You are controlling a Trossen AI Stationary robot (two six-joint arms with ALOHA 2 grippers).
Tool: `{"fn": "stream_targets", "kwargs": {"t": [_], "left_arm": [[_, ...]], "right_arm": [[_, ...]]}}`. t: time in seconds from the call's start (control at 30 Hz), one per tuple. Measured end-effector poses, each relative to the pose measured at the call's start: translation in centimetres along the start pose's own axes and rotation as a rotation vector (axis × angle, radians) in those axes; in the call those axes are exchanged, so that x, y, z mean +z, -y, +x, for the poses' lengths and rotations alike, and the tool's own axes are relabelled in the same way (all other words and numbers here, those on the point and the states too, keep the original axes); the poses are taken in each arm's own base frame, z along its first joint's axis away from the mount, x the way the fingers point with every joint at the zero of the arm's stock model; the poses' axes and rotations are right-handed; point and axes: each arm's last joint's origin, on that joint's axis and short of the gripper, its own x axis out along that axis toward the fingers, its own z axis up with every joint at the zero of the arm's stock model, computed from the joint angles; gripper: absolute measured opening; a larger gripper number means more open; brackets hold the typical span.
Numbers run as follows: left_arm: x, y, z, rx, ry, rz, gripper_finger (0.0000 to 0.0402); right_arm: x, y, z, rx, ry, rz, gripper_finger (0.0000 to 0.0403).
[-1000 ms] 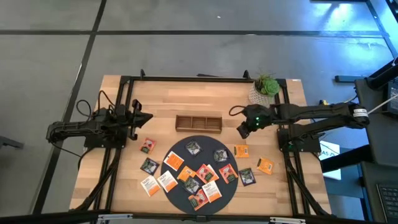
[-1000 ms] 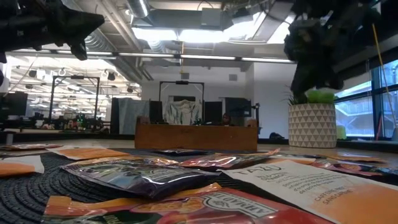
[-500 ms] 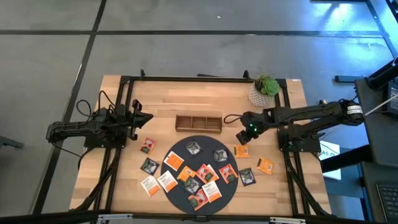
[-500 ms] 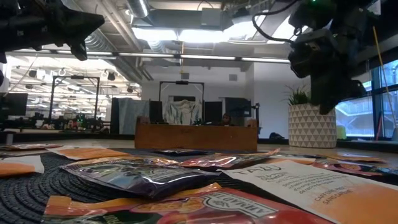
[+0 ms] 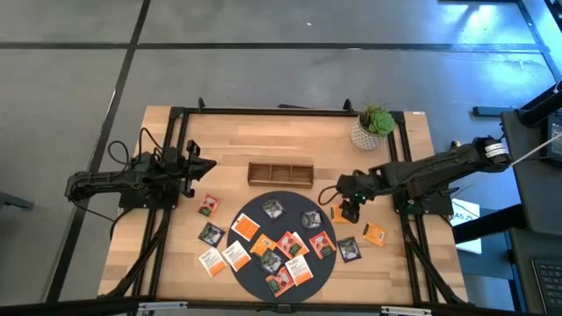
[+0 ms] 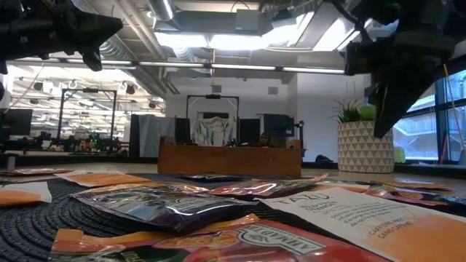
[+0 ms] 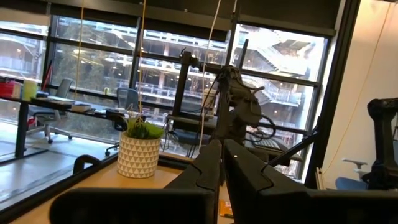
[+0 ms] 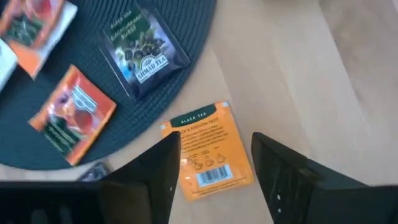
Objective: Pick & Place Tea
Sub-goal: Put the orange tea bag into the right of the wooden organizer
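The right end effector (image 5: 349, 209) hangs low over the wooden surface (image 5: 228, 140), just past the right edge of the dark round mat (image 5: 255, 263). Its two fingers (image 8: 163, 171) stand apart and hold nothing. In the right wrist view an orange tea sachet (image 8: 208, 149) lies flat on the wood between them, right beside the mat's edge. The right arm (image 5: 430, 171) reaches in from the right side of the surface, stretched out long and bent down at the wrist.

The left end effector (image 5: 204, 165) is up by the left side of the surface, well away from the tea. Its fingers (image 7: 208, 171) are pressed together with nothing in them. The left arm (image 5: 114, 183) lies low, stretched toward the middle.

Many tea sachets (image 5: 279, 250) lie on the mat, some orange, some red, some dark. A few more (image 5: 211, 234) lie on the wood to the left of the mat, and some (image 5: 375, 233) lie to the right.

A brown wooden tray (image 5: 280, 173) with three boxes sits just behind the mat. A little green plant in a white pot (image 5: 372, 128) stands near the back right corner.
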Motion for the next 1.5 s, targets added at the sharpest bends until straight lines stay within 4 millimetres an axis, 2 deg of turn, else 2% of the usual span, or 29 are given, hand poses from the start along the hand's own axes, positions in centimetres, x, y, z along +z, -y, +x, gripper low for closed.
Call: {"fn": "stream_targets", "kwargs": {"t": [0.3, 0.6, 0.87, 1.5], "left_arm": [[-0.5, -0.1, 0.0, 0.010, -0.047, 0.001, 0.0020], [-0.6, -0.1, 0.0, 0.013, -0.064, 0.001, 0.0018], [-0.8, -0.2, 0.0, 0.017, -0.083, 0.002, 0.0018], [-0.8, -0.2, 0.0, 0.017, -0.082, 0.003, 0.0019]], "right_arm": [[0.3, -0.4, 4.1, -0.042, -0.094, -0.196, 0.0155], [0.0, -0.3, 6.4, -0.067, -0.161, -0.250, 0.0131], [-0.1, -0.2, 7.5, -0.100, -0.202, -0.251, 0.0107], [0.0, -0.1, 7.6, -0.138, -0.176, -0.254, 0.0029]]}}
